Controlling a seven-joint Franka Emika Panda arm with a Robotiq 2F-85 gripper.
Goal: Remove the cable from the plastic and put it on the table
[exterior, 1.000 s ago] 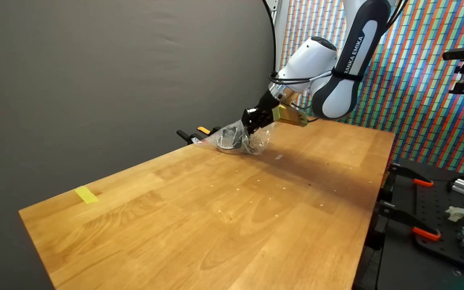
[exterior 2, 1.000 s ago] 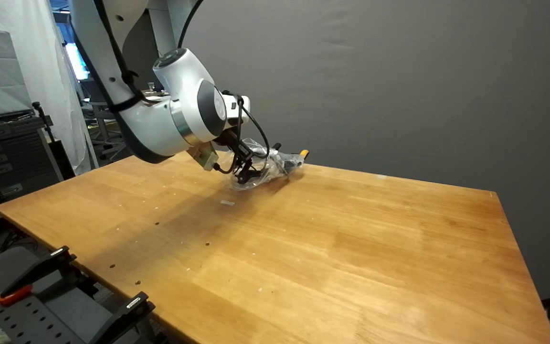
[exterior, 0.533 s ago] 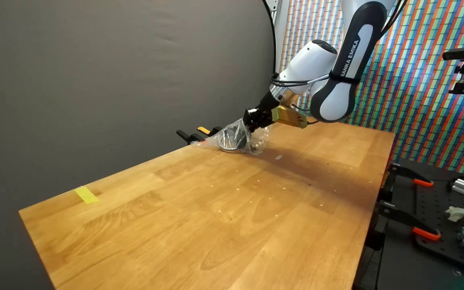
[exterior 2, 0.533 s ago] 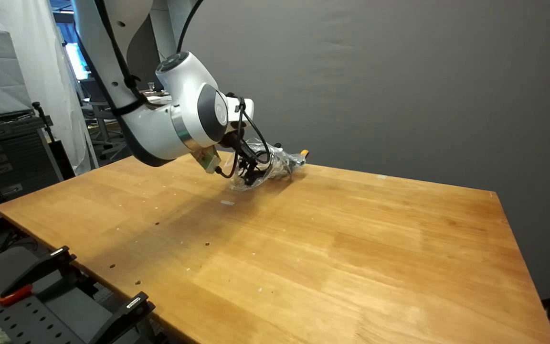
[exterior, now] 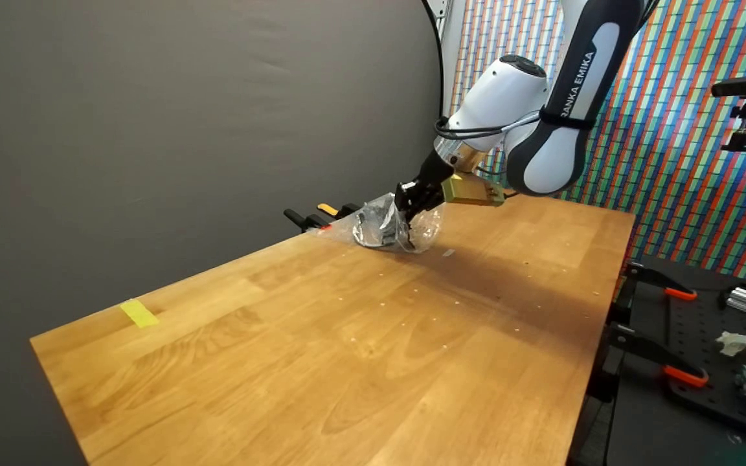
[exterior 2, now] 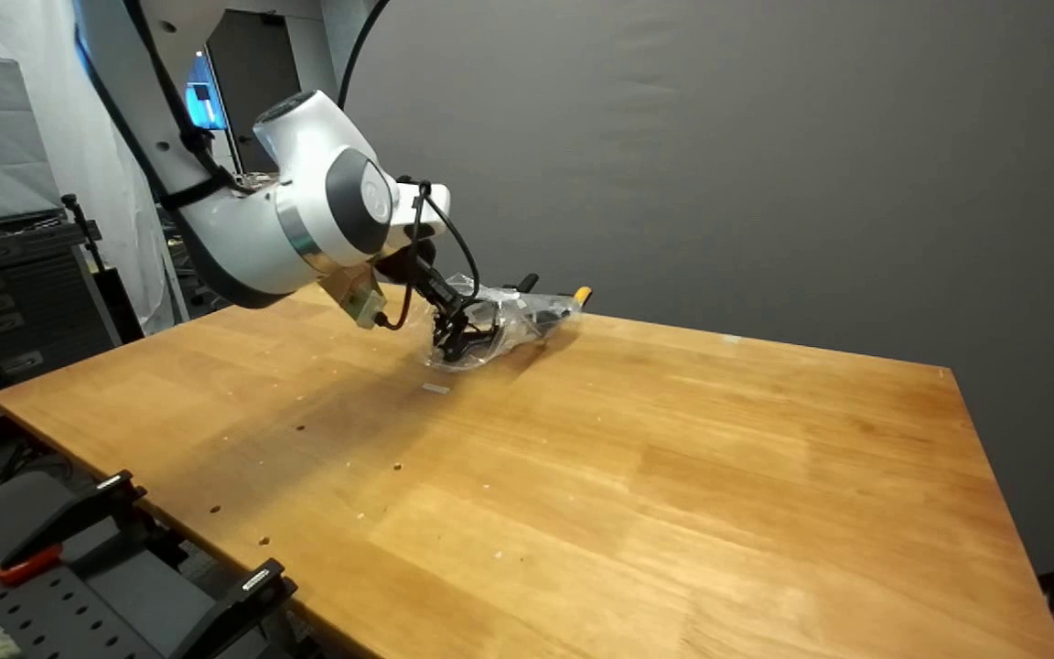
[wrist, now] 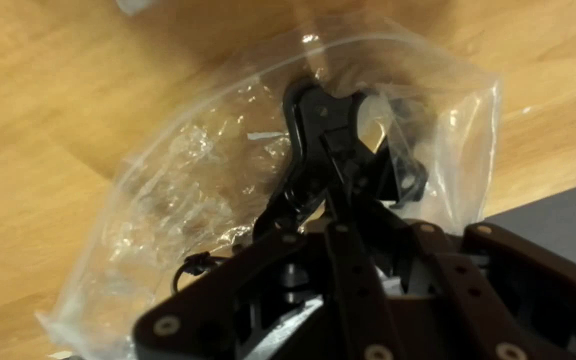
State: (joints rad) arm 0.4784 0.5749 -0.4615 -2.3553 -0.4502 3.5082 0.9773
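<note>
Free tabletop (exterior 2: 673, 476) in front, plastic (exterior 2: 516, 318) and clamp handles (exterior: 327, 209) at back

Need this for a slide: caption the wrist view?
Dark tool at a crinkled clear plastic bag, wooden table behind.

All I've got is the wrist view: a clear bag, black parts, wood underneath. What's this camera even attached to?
Observer: A big white and black arm that slants down toward the bag; both exterior views show it.
Visitor: Oh! And is there anything else on the wood?
Observer: Yes. In an exterior view, a yellow strip lies on the table, well away from the bag, at the edge by the grey backdrop.
Visitor: So what's in the bag?
Observer: An exterior view shows what is probably the cable: grey loops seen through the bag.
</note>
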